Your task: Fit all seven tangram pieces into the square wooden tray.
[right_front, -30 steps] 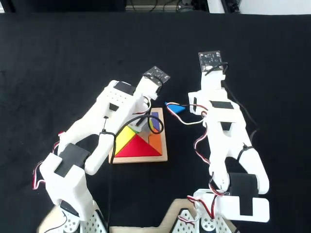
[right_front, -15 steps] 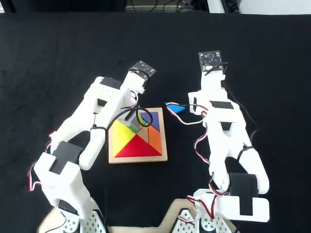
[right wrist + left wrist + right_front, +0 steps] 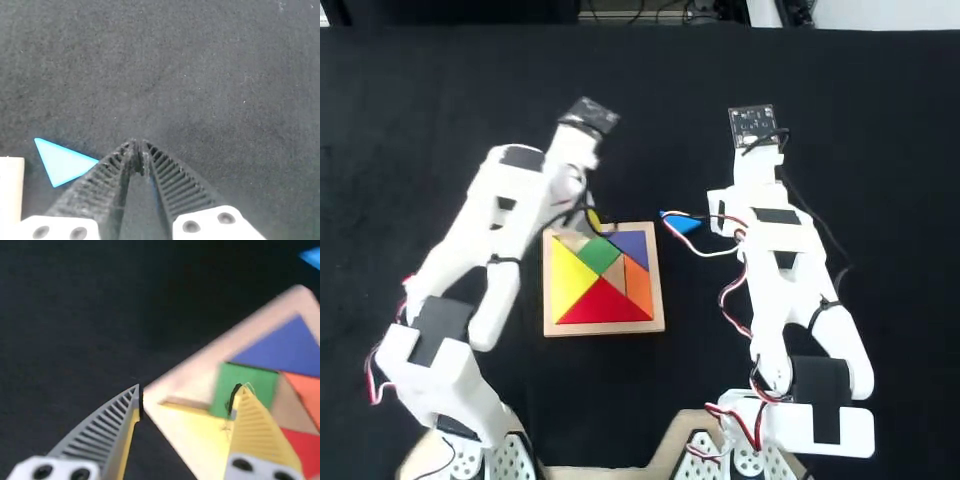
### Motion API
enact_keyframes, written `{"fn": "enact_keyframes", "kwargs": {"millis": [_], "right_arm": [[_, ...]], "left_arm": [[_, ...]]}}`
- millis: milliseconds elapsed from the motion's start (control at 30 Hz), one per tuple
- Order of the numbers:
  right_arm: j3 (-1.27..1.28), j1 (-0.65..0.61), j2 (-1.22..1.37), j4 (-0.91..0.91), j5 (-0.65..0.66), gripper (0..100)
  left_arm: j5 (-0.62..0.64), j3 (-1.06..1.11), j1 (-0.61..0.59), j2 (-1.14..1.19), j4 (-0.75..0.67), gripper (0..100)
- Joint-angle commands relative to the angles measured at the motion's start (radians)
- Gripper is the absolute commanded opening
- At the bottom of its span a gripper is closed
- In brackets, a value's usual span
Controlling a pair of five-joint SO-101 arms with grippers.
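Black desk [image 3: 420,100] under everything. Left arm [image 3: 485,225] leaning in over the far left corner of the square wooden tray [image 3: 604,327]; right arm [image 3: 780,270] to the tray's right, well apart from the left one. Tray flat on the desk between the two arms.

Inside it:
- yellow triangle [image 3: 568,282] along the left side
- red triangle [image 3: 605,305] along the near side
- dark blue triangle [image 3: 632,244] in the far right corner
- orange piece [image 3: 638,285] on the right side
- green square [image 3: 600,254] near the middle

Wood colour showing in the far left corner and in a small triangular patch between green, orange and red. Light blue triangle [image 3: 682,222] outside the tray, flat on the desk, just beside its far right corner.

Left jaws apart and holding nothing, the grey one over the desk just outside the tray's corner, the yellow one over the green square's edge. Right jaws pressed together, empty, over the desk just beside the light blue triangle.
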Motion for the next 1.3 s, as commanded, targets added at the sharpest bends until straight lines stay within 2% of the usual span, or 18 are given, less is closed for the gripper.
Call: {"fn": "enact_keyframes", "kwargs": {"millis": [0, 267, 1000, 1267], "right_arm": [[-0.024, 0.005, -0.008, -0.020, 0.009, 1.1], [-0.024, 0.005, -0.008, -0.020, 0.009, 1.1], [-0.022, 0.005, -0.007, -0.020, 0.009, 1.1], [-0.022, 0.005, -0.007, -0.020, 0.009, 1.1]], "left_arm": [[-0.071, -0.010, -0.064, -0.046, -0.069, 29], [-0.132, 0.099, -0.067, -0.048, -0.167, 29], [-0.126, 0.176, -0.013, -0.046, -0.167, 29], [-0.095, 0.208, 0.096, -0.055, -0.160, 29]]}}
